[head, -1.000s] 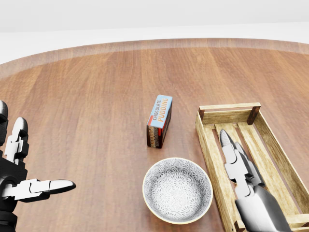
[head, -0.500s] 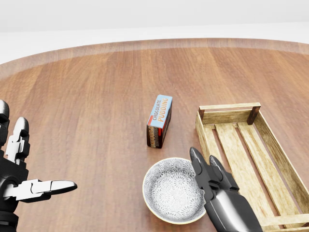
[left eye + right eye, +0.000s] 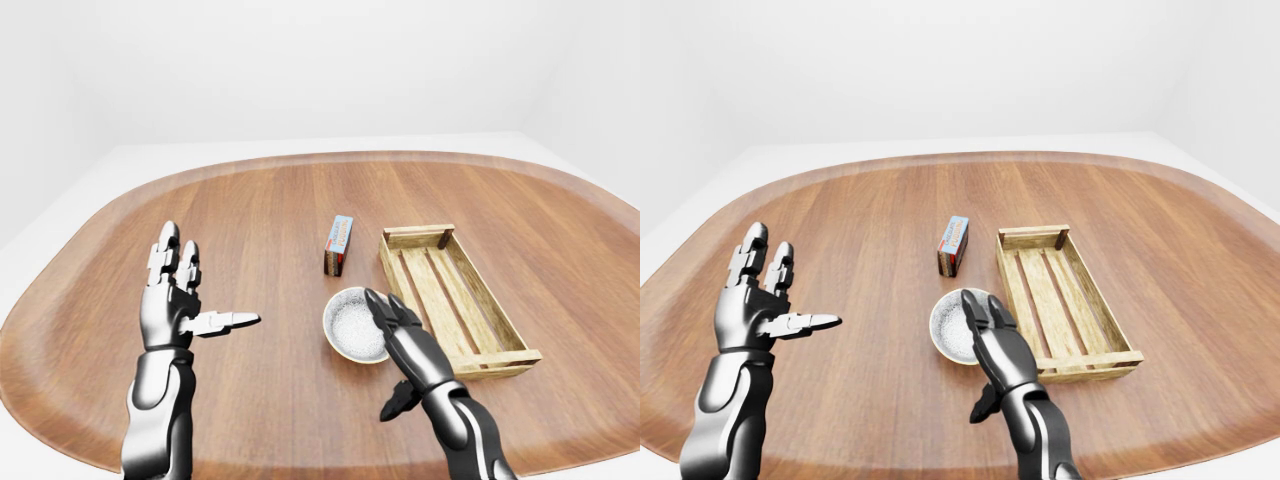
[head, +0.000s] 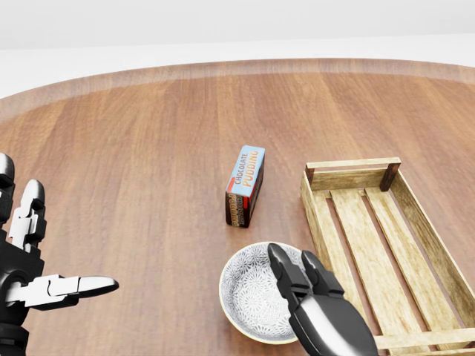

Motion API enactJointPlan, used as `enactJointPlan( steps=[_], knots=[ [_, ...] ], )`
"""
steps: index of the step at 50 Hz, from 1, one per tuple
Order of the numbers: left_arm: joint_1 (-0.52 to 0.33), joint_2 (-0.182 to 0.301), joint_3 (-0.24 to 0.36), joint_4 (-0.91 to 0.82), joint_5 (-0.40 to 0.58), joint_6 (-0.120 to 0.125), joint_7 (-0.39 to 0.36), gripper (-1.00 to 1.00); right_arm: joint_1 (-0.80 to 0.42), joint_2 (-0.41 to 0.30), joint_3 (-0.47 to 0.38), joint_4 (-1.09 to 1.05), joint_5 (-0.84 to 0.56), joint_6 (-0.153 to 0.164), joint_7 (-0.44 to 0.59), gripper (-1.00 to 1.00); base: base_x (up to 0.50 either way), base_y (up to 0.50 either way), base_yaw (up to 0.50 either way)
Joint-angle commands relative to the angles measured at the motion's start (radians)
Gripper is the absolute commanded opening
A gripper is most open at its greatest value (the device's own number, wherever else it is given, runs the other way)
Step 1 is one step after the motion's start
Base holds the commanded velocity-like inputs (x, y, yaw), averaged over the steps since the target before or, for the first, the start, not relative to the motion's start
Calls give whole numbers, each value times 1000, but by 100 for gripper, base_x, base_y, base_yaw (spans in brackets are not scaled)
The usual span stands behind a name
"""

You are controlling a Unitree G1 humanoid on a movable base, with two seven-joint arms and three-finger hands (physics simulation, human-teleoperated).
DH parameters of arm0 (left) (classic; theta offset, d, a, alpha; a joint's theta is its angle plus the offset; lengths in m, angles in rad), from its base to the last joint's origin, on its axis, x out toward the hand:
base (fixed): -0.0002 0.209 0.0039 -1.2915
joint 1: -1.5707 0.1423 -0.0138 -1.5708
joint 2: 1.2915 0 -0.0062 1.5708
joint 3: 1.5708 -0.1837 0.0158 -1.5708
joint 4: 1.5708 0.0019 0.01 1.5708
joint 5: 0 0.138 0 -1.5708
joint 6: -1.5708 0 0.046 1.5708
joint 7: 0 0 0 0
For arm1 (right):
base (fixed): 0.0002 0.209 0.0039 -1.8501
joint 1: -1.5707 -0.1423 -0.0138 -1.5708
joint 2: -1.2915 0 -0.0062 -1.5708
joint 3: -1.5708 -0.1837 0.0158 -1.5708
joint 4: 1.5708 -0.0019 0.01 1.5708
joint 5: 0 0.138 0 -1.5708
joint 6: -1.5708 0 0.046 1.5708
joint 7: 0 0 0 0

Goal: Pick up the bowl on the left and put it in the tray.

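Bowl (image 4: 252, 293) sits on the table (image 4: 148, 148), mouth up, just left of the tray (image 4: 352, 164); it's round, so no long side; not picked up yet, so lift & drop are left; my R hand (image 4: 315, 311) hangs over its right rim, fingers straight, not gripping; L hand (image 3: 175, 300) spread wide, well apart.

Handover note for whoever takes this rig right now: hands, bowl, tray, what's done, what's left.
Right hand open, fingers over the bowl's right rim, not closed round it.
Left hand open, holding nothing.
The bowl sits on the table beside the empty tray, below the pudding box in the head view.
Done: nothing placed.
Left: grasp bowl, lift, set it in the tray.
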Motion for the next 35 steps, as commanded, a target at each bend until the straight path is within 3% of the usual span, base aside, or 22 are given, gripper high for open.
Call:
enactJointPlan(
  steps=[1, 35],
  knots=[
    [-5, -12, -31, 68, 30, 0, 15, 100, -64, 13, 14, 140, -56, 0, 25, 100, 0, 0, 0],
    [-1, -12, -28, 59, 28, 0, 14, 100, -190, 36, -28, 426, -29, 0, -27, 100, 0, 0, 0]
  ],
)
